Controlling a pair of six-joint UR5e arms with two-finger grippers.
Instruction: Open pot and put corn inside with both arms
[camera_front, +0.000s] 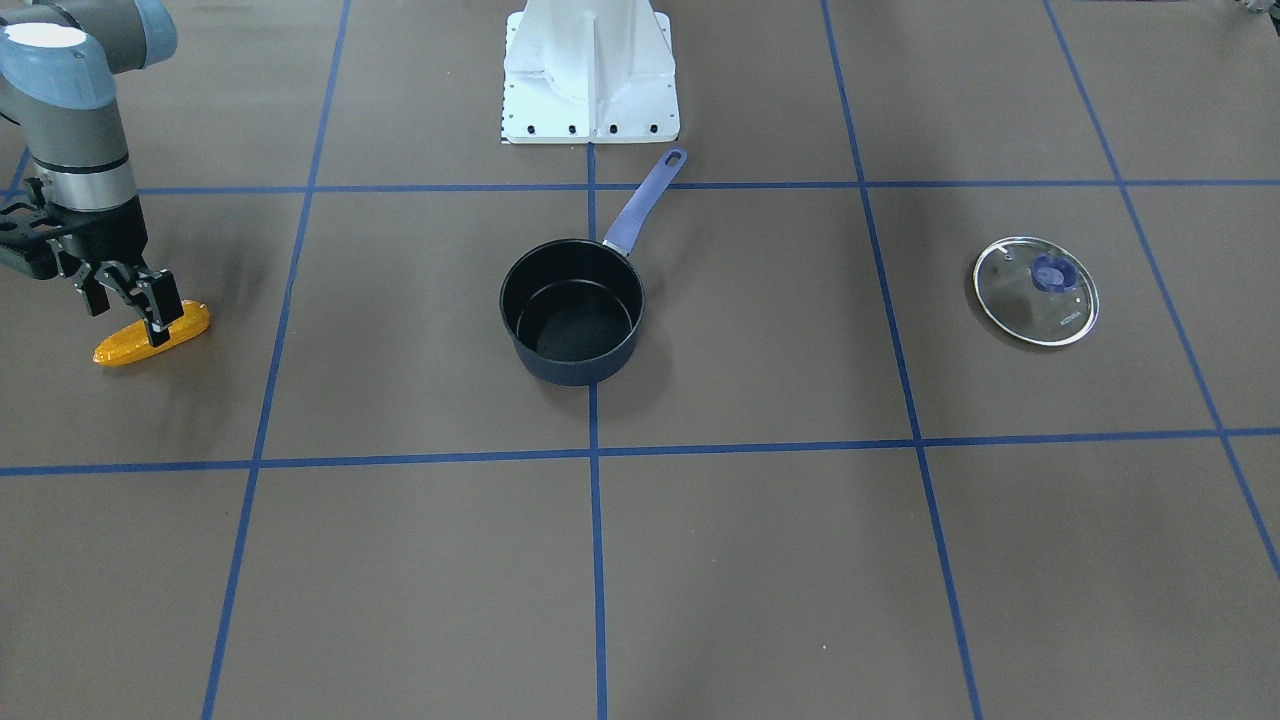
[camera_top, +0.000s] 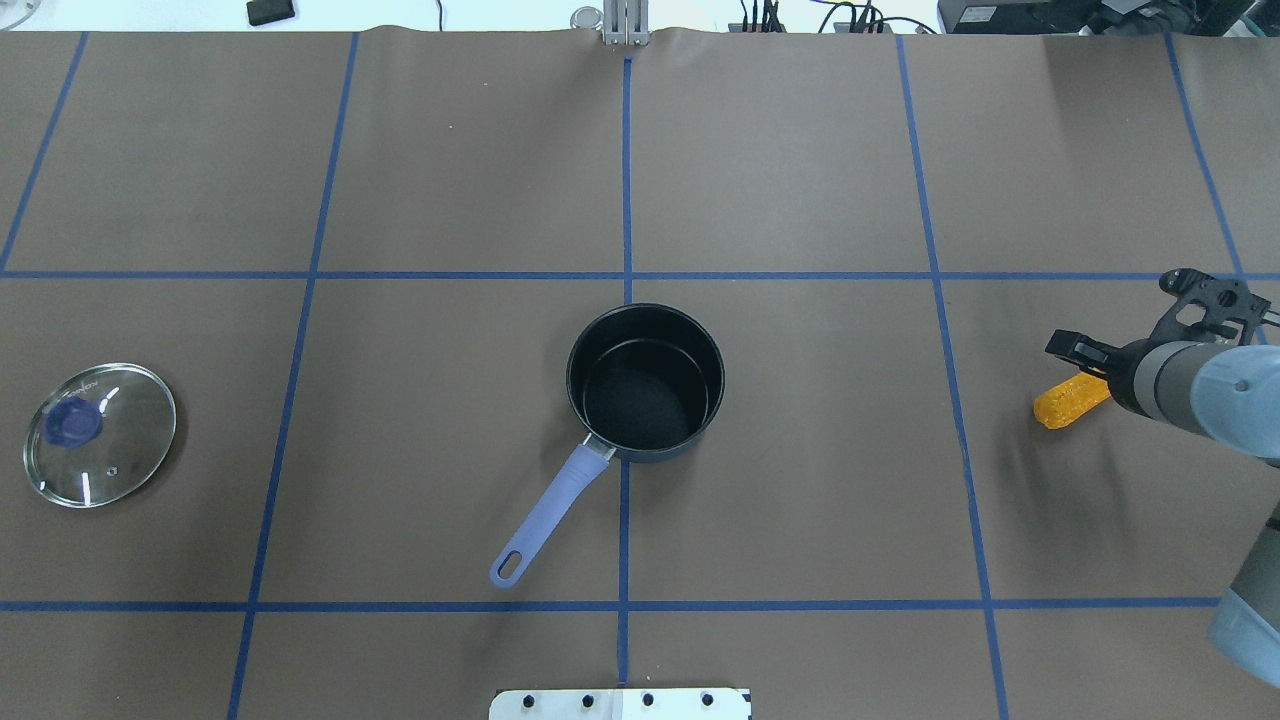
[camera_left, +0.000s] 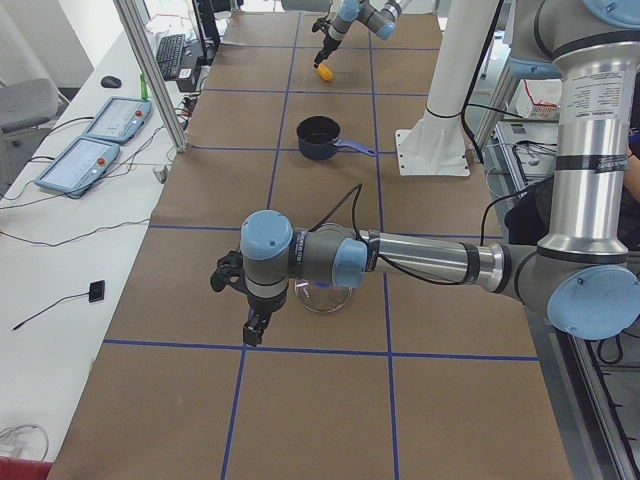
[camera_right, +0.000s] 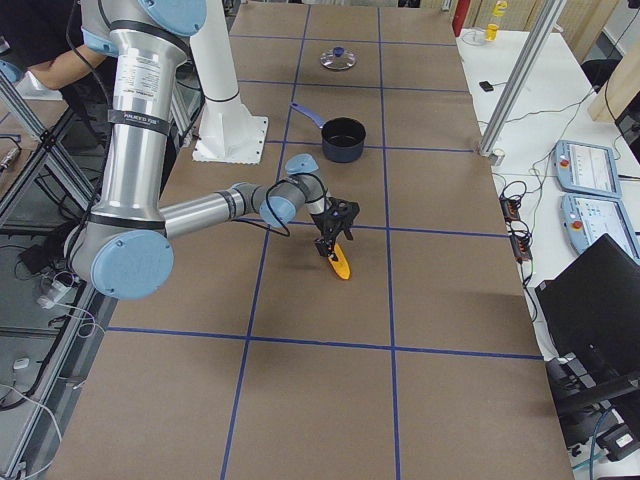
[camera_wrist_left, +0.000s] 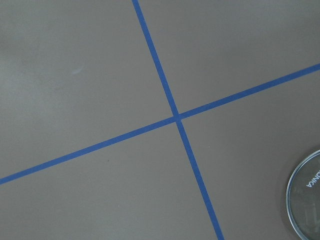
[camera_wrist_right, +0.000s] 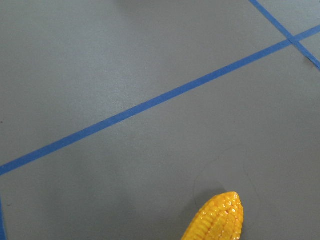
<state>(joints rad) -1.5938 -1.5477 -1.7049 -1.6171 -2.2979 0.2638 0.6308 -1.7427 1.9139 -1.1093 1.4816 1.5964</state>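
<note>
The orange-yellow corn (camera_front: 185, 325) lies on the brown table far to the robot's right; it also shows in the overhead view (camera_top: 1068, 401) and the right wrist view (camera_wrist_right: 219, 219). My right gripper (camera_front: 130, 322) is open and low over it, one finger on each side of the cob. The dark pot (camera_front: 572, 310) with a purple handle stands open and empty at the table's middle. Its glass lid (camera_front: 1036, 291) lies flat far to the robot's left. My left gripper (camera_left: 238, 308) hovers beside the lid, shown only in the exterior left view; I cannot tell whether it is open or shut.
The white pedestal base (camera_front: 590, 70) stands behind the pot, whose handle (camera_top: 548, 516) points back toward it. Blue tape lines grid the table. Tablets and cables (camera_left: 100, 135) lie on the side bench beyond the far edge.
</note>
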